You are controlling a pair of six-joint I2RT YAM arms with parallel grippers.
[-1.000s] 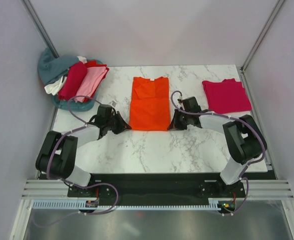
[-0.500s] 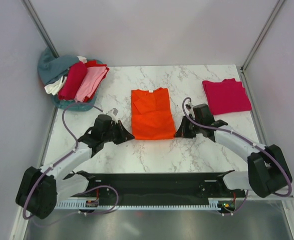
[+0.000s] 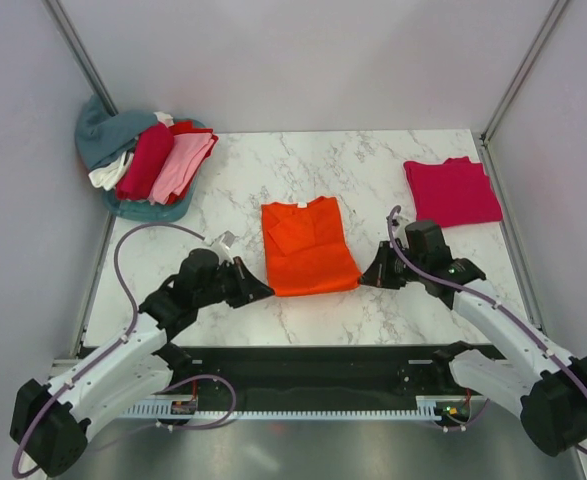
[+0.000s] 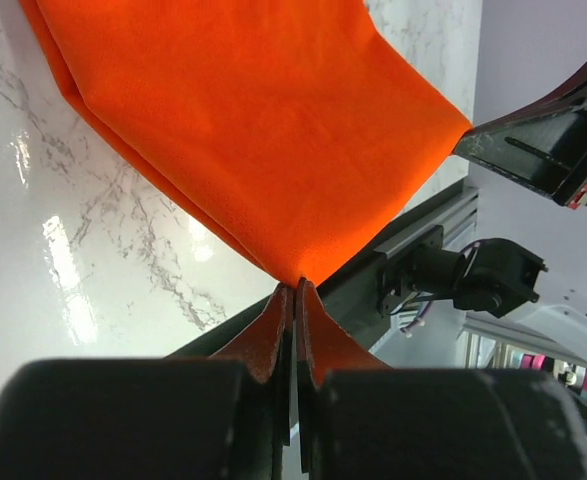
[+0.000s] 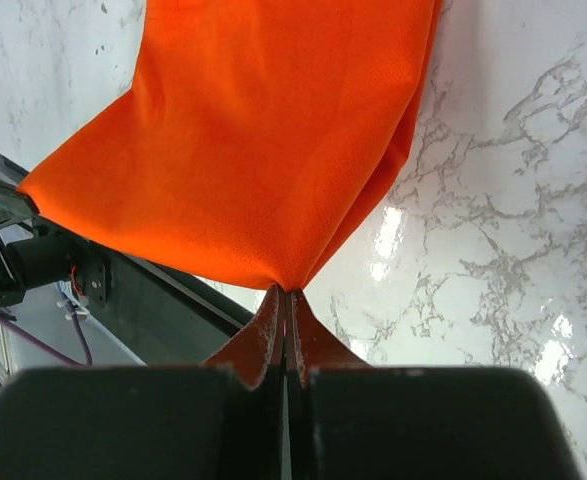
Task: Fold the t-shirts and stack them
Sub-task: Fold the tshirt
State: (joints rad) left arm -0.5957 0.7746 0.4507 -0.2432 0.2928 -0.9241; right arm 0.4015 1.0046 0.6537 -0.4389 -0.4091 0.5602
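Two tools pinch the near corners of the bright orange t-shirt (image 3: 306, 245), which lies folded into a long panel near the middle of the marble surface (image 3: 243, 170), collar toward 12 o'clock. The left tool (image 3: 266, 291) is clamped on the corner at the shirt's 7 o'clock. The right tool (image 3: 365, 280) is clamped on the corner at its 5 o'clock. In each wrist view the jaws are pressed together with only a tip of orange cloth nipped between them, and the hem runs stretched from one tool to the other. The crimson-pink t-shirt (image 3: 451, 192) lies folded flat at 2 o'clock, well apart from the left tool. At 10 o'clock a heap of shirts (image 3: 153, 165), dark red, light pink, white and teal, sits on the surface's corner and partly overhangs its edge.
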